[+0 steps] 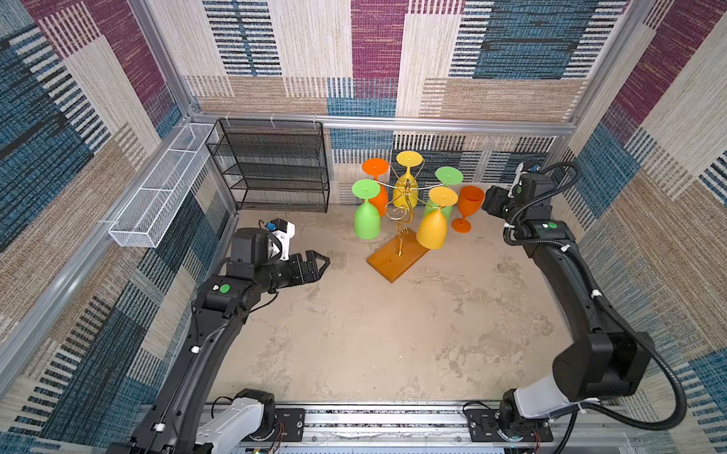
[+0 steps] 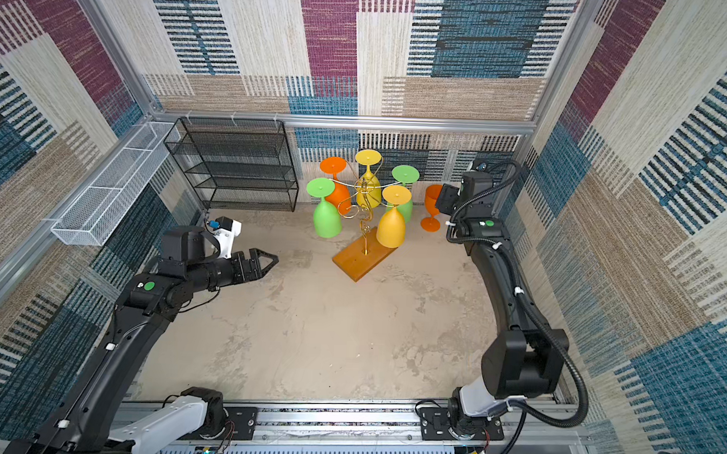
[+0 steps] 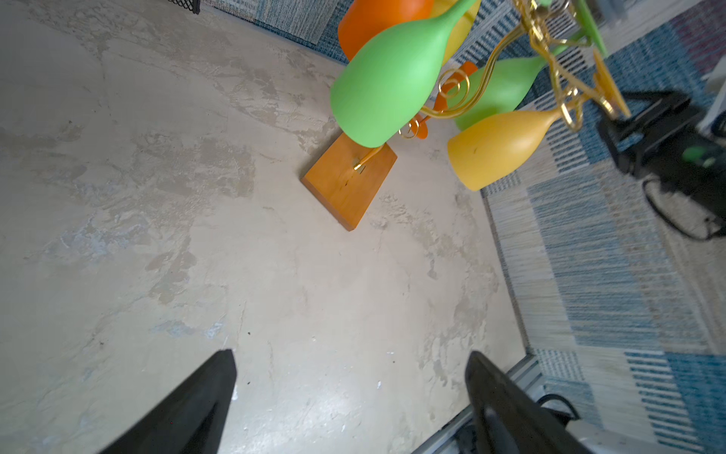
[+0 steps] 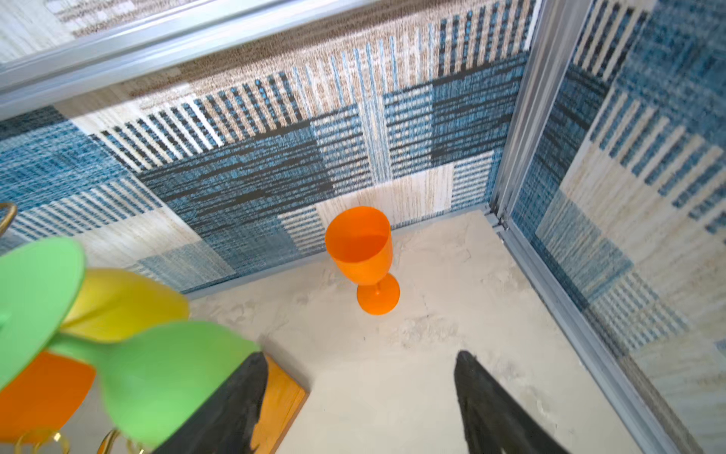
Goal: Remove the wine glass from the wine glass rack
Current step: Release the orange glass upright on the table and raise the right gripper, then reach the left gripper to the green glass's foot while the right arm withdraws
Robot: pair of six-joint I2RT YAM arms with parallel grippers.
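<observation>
An opaque orange stemmed wine glass (image 1: 466,206) stands upright on its round foot on the mottled beige worktop (image 1: 370,340), close to the back edge and toward the back right corner. It is free of the wine glass rack (image 1: 396,260), a thin gold wire stand with curled arms on a rectangular orange-brown wooden base. The rack sits to its left and further forward, clear of the back edge.

The right hand (image 4: 359,355) is near this glass, its fingers spread with nothing between them. The removal therefore looks done for this glass, and probably only drawing the arm back is left.

Five more glasses hang bowl-down from the rack's arms, among them a green glass (image 1: 367,222) and a yellow glass (image 1: 432,232) nearest the front edge. If those count too, all five remain. The left hand (image 3: 349,353) is open and empty over the worktop's left side, well apart from the rack.

The orange glass looks matte and plastic-like, with a deep, nearly straight-sided bowl, a short stem and nothing inside.
</observation>
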